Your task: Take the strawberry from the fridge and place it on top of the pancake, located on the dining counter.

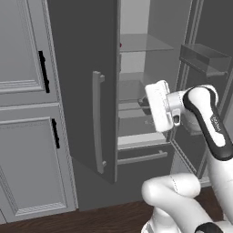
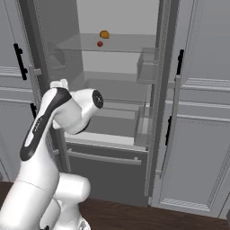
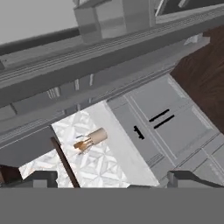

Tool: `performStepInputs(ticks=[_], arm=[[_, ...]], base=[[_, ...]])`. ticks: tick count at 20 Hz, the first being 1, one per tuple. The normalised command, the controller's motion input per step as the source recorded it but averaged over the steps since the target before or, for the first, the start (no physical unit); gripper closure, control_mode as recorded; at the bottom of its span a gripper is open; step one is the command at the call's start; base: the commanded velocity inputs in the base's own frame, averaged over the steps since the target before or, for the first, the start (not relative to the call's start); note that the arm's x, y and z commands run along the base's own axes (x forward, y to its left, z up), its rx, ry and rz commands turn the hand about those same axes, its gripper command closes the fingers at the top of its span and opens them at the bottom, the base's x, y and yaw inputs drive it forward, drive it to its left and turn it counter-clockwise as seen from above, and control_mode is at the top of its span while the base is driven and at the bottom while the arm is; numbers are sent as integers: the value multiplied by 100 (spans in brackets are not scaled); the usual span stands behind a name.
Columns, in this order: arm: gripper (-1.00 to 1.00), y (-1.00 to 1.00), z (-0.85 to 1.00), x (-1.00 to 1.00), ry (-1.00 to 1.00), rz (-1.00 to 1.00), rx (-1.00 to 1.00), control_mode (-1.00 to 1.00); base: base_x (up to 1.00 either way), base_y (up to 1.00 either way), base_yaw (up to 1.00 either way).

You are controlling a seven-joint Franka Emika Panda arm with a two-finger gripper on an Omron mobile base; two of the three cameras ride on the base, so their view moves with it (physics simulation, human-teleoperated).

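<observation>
Looming white across the foreground of both base cameras, our arm bends toward the fridge (image 1: 82, 86), whose two doors stand swung wide, with the gripper (image 3: 111, 177) level with the lower shelves and its jaws spread apart, holding nothing. We find the strawberry (image 2: 99, 43) on an upper glass shelf (image 2: 90, 46), a tiny red dot just beside a larger orange-yellow food item (image 2: 104, 34), and well above where our hand sits. We judge the reach for the fruit is only beginning: to do it well we would lift the wrist to that shelf, enter between the door bins (image 2: 147, 65) without brushing them, come at the berry from the side away from the orange piece, and close gently, since something so small could roll or slip from wide fingers. From the right base camera we see the shelf and both foods plainly; from the left, the open door hides all but a red speck (image 1: 120, 45) at its edge, though the white hand shows there in profile. Our hand camera, rolled well off level, looks past its dark fingertips (image 3: 41, 178) at grey cabinet fronts, dark wood floor (image 3: 205, 65) and a patterned white surface, with no fruit in sight.
</observation>
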Motion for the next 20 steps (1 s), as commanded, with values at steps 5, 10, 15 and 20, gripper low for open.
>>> performStepInputs(ticks=[5,10,15,20], arm=[[-100,0,0,61,24,0,15,-100],[-100,1,0,54,15,0,7,-100],[-100,38,-7,62,6,0,0,-100],[-100,41,-6,59,1,0,0,-100]], base=[[0,0,0],[0,0,0],[0,0,0],[0,0,0]])
